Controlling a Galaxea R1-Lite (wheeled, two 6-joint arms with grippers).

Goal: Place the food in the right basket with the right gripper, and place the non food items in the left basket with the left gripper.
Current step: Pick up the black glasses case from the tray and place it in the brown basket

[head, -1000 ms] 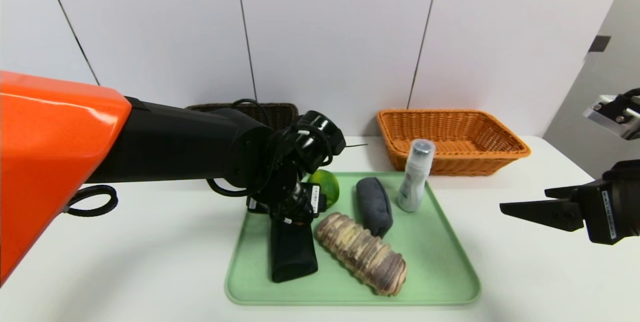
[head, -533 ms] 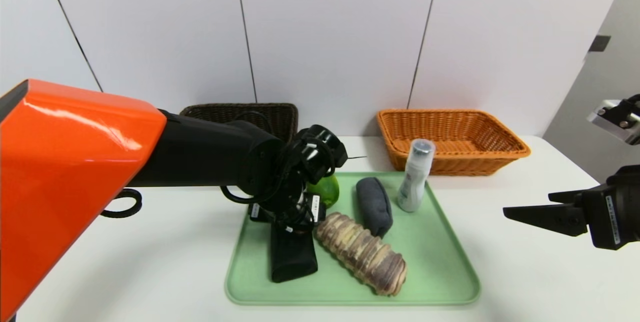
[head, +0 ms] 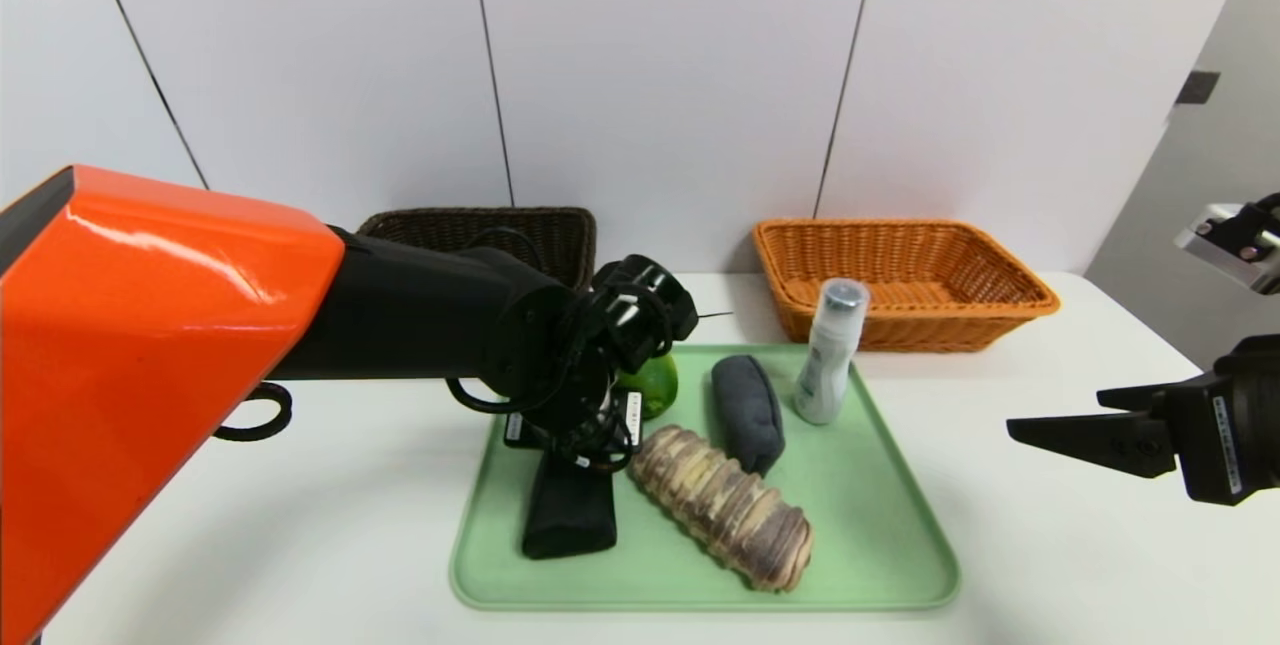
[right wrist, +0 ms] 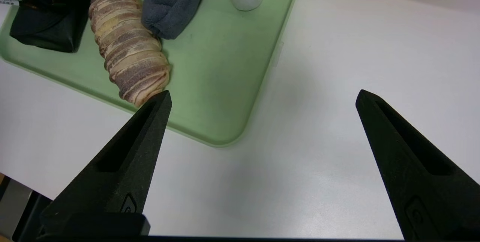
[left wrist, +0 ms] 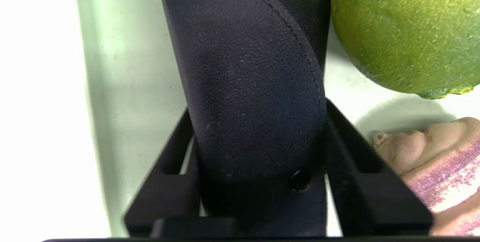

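On the green tray (head: 880, 525) lie a black case (head: 568, 515), a green fruit (head: 655, 387), a striped brown loaf-shaped food (head: 725, 507), a grey pouch (head: 748, 410) and a white bottle (head: 830, 350). My left gripper (head: 575, 450) is down over the far end of the black case (left wrist: 243, 65); its fingers press both sides of it, so the left gripper (left wrist: 258, 114) is shut on the case, with the green fruit (left wrist: 405, 28) just beside. My right gripper (right wrist: 262, 97) hangs open above the table, right of the tray, holding nothing.
A dark brown basket (head: 480, 225) stands at the back left, partly behind my left arm. An orange basket (head: 900, 275) stands at the back right, behind the bottle. The table's right edge runs near my right gripper (head: 1055, 410).
My left gripper came down and closed on the black case; the case's near end swung a little to the left. The right arm has hardly moved.
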